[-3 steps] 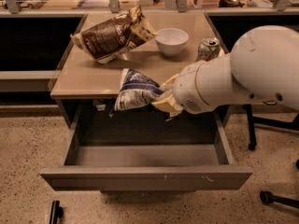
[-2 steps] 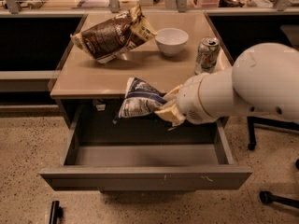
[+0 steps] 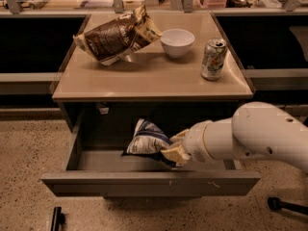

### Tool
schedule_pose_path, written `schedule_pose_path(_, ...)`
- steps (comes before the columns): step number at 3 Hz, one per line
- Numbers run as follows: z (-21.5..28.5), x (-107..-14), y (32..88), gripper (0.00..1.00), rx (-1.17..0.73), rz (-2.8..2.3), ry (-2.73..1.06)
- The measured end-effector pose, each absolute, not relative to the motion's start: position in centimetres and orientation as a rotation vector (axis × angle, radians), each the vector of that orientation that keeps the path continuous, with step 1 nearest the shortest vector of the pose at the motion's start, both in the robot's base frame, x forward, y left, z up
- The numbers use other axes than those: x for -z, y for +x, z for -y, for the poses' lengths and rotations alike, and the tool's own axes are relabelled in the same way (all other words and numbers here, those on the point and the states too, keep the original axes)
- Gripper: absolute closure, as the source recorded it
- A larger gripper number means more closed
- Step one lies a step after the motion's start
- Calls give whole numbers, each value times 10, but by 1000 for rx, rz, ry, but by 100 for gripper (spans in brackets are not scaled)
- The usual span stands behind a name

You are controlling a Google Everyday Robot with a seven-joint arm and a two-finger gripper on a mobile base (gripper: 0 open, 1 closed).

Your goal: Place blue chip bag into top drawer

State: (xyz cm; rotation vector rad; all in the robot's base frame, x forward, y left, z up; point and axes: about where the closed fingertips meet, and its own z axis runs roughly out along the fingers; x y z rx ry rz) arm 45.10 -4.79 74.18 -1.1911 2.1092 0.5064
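The blue chip bag (image 3: 147, 140) is a small crinkled dark-blue bag with a white label. It hangs inside the open top drawer (image 3: 149, 183), just above the drawer floor at its middle. My gripper (image 3: 172, 152) is shut on the bag's right end, and my white arm reaches in from the right over the drawer's front right corner. The drawer is pulled out wide below the beige cabinet top (image 3: 144, 78); its grey front panel faces me.
On the cabinet top lie a larger brown-and-yellow chip bag (image 3: 115, 34) at back left, a white bowl (image 3: 177, 42) in the middle, and a soda can (image 3: 213, 58) at right. A chair base (image 3: 284, 205) shows at lower right.
My arm has lowered the blue chip bag from the cabinet's front edge down into the open drawer. The soda can, once hidden by the arm, is now in full view.
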Motion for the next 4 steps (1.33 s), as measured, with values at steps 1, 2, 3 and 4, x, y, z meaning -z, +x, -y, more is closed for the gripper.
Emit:
schedule_pose_path(1,42,-693,450,100,-602,-2161,-1175)
schedule_pose_path(2,40,-676,453,100,-637,-2181,-1178)
schedule_pose_path(3,40,-676,453,81,-637,-2181,-1178)
schedule_pose_path(4,40,-676,453,58,-637,-2181,-1179)
